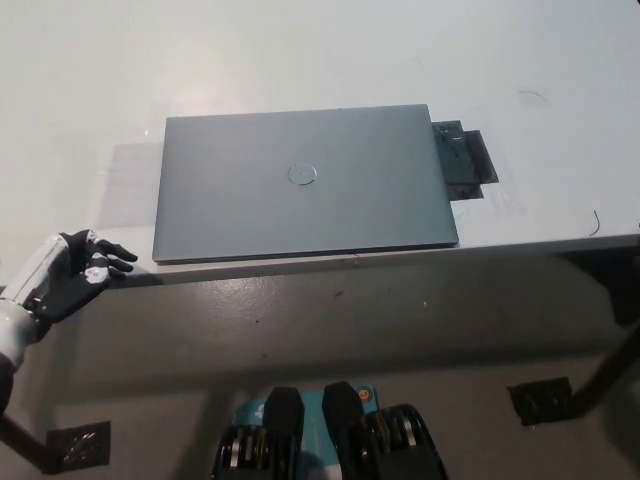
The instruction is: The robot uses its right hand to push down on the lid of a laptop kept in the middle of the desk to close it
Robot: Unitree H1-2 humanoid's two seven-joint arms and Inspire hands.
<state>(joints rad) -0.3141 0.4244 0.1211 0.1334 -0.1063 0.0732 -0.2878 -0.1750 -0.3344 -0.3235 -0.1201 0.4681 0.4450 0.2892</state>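
A grey laptop (305, 185) lies flat on the white desk (300, 50) with its lid down, a round logo showing at the lid's middle. Its front edge sits close to the desk's near edge. My white left hand (62, 275) rests at the lower left, just off the desk's front edge and left of the laptop's near corner, fingers loosely apart and holding nothing. My black right hand is out of the picture.
A dark patch of tape or a pad (462, 162) sticks out from under the laptop's right side. The desk's front edge (520, 245) runs across the middle, with grey floor (350, 330) below it. A black desk foot (545, 398) stands at the lower right.
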